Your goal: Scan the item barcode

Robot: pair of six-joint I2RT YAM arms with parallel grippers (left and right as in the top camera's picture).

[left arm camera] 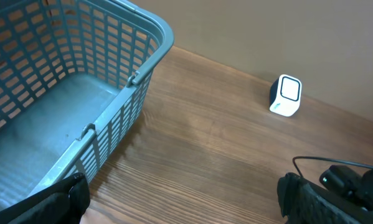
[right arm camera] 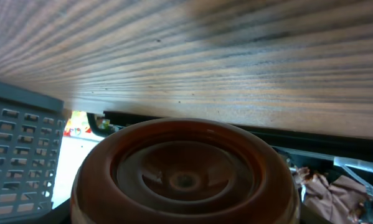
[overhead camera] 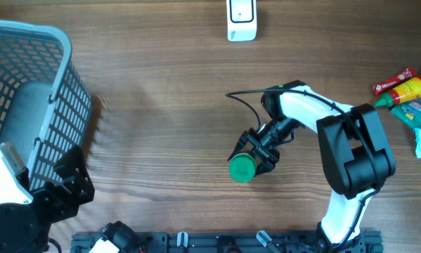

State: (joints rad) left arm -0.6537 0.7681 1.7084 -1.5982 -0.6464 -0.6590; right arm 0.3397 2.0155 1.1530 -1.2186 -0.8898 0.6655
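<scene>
- Overhead: the right gripper [overhead camera: 258, 156] grasps a green-lidded jar [overhead camera: 242, 169] at table centre. The barcode scanner [overhead camera: 241, 20] stands well apart at 12 o'clock, the basket [overhead camera: 55, 84] at 9, groceries [overhead camera: 407, 91] at 3, with bare wood between.
- Left wrist: only here the left gripper [left arm camera: 183, 208] shows its fingers spread wide, holding nothing. The basket rim is at 10 o'clock.
- Right wrist: the jar's brown base fills 6 o'clock, a side unseen elsewhere.

Wood-grain table [overhead camera: 161, 105], matte brown; plain beige wall [left arm camera: 286, 25] behind far edge.
</scene>
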